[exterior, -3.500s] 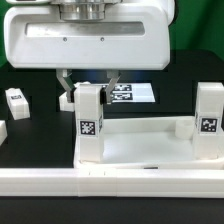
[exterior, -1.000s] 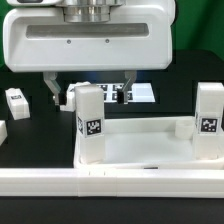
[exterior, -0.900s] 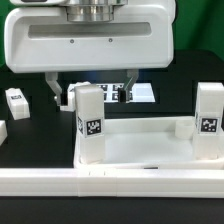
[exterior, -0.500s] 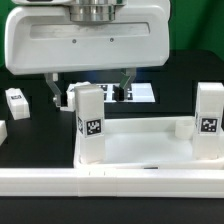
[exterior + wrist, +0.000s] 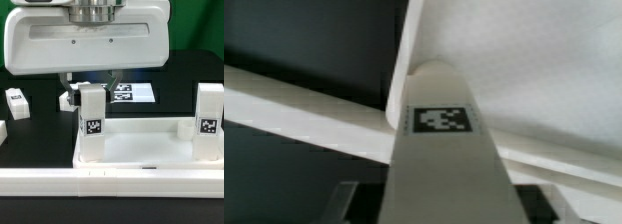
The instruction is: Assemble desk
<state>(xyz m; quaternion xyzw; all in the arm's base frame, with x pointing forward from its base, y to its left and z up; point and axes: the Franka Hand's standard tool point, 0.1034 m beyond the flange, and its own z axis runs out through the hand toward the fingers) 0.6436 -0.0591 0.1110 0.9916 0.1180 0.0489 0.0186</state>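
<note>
Black counter [image 5: 40, 140] fills the exterior view, and the robot's white housing [image 5: 90, 40] spans 12 o'clock. Far out at 9 o'clock a small white block [image 5: 15, 101] with dark marks stands alone, separated from the assembly by a strip of bare counter.

Just toward 9 o'clock from centre, the leg [image 5: 92, 125] stands upright at the corner of the tabletop [image 5: 140, 152] on the exterior view's left, with its tag facing the camera. The hand [image 5: 90, 90] hangs at the leg's 12 o'clock, with one finger down each flank of the leg's top end. In the wrist view the dark pads [image 5: 363, 203] sit tight against both sides of the leg, so the hand is pinching the leg near its top.

Behind the hand, toward 1 o'clock, the marker board [image 5: 140, 94] lies flat on the counter, partly hidden.

The tabletop is a shallow tray with raised rims, spreading from 6 o'clock to 3 o'clock. Its front rim runs just behind a long white bar in the exterior view, and its floor lies open between the two legs.

At 3 o'clock the second leg [image 5: 209, 112] stands upright at the opposite corner, tag outward. It is well apart from the hand, with open room above it.
</note>
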